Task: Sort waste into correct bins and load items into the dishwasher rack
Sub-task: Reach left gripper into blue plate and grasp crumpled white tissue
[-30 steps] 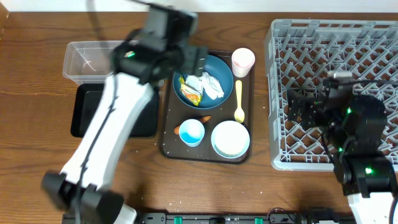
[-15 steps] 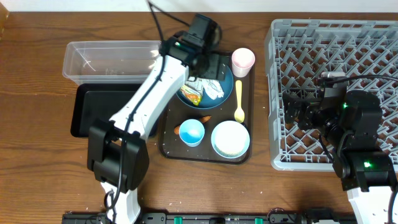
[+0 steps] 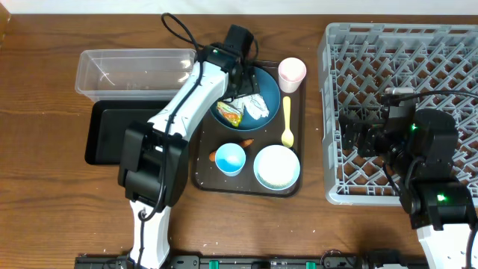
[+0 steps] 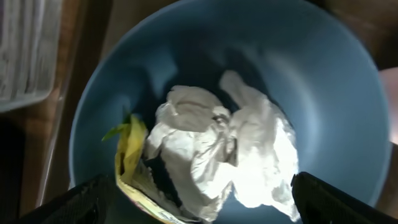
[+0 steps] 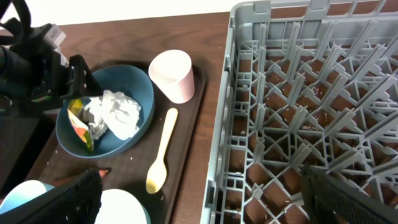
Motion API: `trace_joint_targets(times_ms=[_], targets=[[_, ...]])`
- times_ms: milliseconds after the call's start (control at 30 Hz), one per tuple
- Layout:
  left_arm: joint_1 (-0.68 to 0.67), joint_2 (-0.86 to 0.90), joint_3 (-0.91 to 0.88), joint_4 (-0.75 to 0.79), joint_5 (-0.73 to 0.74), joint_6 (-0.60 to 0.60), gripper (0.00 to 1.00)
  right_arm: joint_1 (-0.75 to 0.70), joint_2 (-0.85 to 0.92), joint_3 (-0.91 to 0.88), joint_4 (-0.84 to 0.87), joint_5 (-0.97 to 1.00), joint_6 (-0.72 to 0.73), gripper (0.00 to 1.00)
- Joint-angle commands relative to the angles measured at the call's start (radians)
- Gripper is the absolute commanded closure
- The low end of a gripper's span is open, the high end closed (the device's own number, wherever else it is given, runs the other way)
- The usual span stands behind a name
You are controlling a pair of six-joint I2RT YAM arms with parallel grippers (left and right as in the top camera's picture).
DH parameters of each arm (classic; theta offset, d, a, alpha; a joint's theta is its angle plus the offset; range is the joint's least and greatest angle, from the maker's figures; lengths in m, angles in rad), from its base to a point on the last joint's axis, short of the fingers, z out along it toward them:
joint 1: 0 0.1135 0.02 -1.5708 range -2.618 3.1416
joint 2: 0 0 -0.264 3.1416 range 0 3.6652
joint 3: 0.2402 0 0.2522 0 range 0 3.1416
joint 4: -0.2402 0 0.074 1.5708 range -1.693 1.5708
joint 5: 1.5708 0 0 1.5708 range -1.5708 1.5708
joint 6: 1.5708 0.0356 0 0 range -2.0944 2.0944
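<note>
Left gripper, fingers wide apart, hangs over the paper on the plate — mid-bench, toward the far edge. Right gripper — also spread — hovers over the rack at the right edge.

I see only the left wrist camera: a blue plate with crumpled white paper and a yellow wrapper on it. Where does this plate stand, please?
Observer: The dark blue plate stands on the dark brown serving tray, at its far left corner.
Operator: Where are the bins from there?
Observer: The clear tub lies on the table left of the plate, and the black tray lies just in front of the tub.
Operator: What is the other arm doing?
Observer: The right gripper hovers open over the left part of the dishwasher rack, with nothing between its fingers.
</note>
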Motion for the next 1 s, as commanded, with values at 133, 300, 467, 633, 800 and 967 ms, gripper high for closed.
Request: trace_joint_targets(times_ms=[133,300,467,633,800,967], targets=[[-0.008,0.016,0.005,-0.006,-0.048,-0.045,0.05,-0.018,0.006,0.018,-0.005,-0.008,-0.01,0.01],[-0.027,0.077,0.005,0.016,-0.051,-0.045,0.05,-0.018,0.021,0.018,-0.01,-0.008,-0.01,0.01],[-0.035,0.111,0.005,0.059,-0.051,-0.038,0.05,-0.018,0.03,0.018,-0.01,-0.008,-0.01,0.01],[-0.041,0.13,0.003,0.061,-0.051,-0.033,0.06,-0.018,0.03,0.018,-0.01,-0.008,-0.01,0.01],[-0.048,0.142,0.003,0.073,-0.051,-0.034,0.4,-0.018,0.03,0.018,-0.01,-0.008,-0.01,0.01],[-0.05,0.142,0.003,0.08,-0.051,-0.034,0.73,-0.018,0.03,0.018,-0.013,-0.008,-0.01,0.01]])
